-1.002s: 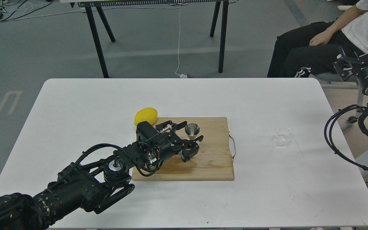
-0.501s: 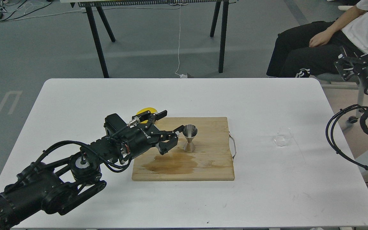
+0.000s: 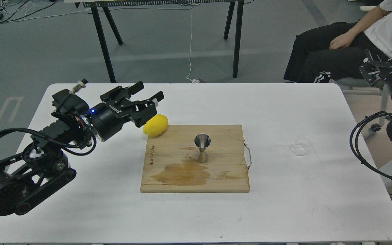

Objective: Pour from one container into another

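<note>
The steel jigger (image 3: 202, 148) stands upright in the middle of the wooden cutting board (image 3: 230, 177). The clear cup (image 3: 301, 145) sits on the white table to the right of the board, apart from both arms. My left gripper (image 3: 151, 91) is raised over the table's left half, up and left of the board, open and holding nothing. My right gripper (image 3: 388, 66) is at the right edge, off the table, seen dark and partly cut off.
A yellow lemon (image 3: 155, 125) lies at the board's far left corner, just below my left gripper. A wet brown stain (image 3: 181, 174) marks the board's near part. A metal handle (image 3: 248, 156) is on the board's right side. A seated person (image 3: 352, 37) is at far right.
My left arm has pulled back from the jigger, up and to the left, its gripper open. The jigger stays upright on the board. The cup has not moved.
</note>
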Controlling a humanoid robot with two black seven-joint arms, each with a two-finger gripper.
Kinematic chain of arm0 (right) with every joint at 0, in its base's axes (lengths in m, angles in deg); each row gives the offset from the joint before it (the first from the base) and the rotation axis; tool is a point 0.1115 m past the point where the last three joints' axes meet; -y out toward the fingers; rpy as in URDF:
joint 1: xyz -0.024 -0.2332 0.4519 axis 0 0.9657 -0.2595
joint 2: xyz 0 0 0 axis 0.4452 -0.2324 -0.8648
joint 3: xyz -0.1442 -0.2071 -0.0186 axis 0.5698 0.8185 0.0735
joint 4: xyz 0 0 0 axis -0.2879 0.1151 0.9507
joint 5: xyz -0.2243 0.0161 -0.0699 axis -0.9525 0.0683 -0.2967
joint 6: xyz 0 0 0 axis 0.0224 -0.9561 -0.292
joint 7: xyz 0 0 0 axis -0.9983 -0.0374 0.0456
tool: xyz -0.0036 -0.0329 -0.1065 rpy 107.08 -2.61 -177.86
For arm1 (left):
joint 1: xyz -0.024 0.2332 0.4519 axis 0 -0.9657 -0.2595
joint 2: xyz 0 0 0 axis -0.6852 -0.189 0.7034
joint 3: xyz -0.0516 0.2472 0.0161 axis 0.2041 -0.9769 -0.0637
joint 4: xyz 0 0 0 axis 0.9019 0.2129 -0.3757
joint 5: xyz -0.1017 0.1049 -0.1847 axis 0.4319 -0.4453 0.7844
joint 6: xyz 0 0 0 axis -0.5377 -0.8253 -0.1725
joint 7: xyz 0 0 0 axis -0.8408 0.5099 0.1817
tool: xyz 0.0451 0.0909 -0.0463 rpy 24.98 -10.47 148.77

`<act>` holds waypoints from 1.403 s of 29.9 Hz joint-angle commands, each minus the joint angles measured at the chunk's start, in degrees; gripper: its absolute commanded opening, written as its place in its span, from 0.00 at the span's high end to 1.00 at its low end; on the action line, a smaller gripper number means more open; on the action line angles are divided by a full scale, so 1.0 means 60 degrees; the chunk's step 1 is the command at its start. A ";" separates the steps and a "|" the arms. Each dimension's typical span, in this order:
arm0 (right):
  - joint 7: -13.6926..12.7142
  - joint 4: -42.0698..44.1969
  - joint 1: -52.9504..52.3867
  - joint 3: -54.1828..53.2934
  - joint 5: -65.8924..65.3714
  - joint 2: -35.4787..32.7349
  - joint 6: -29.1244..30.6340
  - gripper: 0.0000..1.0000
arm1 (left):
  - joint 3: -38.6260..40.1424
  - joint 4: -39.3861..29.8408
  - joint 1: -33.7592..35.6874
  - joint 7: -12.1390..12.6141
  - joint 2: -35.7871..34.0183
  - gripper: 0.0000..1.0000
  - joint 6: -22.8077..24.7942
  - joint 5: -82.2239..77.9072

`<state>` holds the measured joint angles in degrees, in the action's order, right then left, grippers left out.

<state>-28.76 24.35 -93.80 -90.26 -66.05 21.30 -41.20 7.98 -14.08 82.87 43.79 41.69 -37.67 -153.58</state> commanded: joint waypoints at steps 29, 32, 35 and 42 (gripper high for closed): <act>-0.1941 -0.3219 0.4626 -0.0014 0.5121 -0.0132 0.0000 0.00 | 0.4379 0.4744 -0.0132 -0.1061 0.2117 0.00 0.5449 1.6576; -0.1883 -0.3908 0.5403 -0.0014 0.5181 0.0189 0.0000 0.00 | 0.4365 0.4744 -0.0132 -0.1061 0.2161 0.00 0.5376 1.6576; -0.1854 -0.4159 0.5990 -0.0014 0.5195 0.0716 0.0000 0.00 | 0.4335 0.4744 -0.0132 -0.1061 0.2132 0.00 0.5361 1.6576; -0.1854 -0.4188 0.6665 0.0103 0.5195 0.1698 0.0000 0.00 | 0.4350 0.4744 -0.0132 -0.1076 0.1956 0.00 0.5332 1.6576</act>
<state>-39.83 -0.62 -54.94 -89.90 -34.86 29.96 -41.20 33.95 14.39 82.04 37.42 53.86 -5.52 -54.12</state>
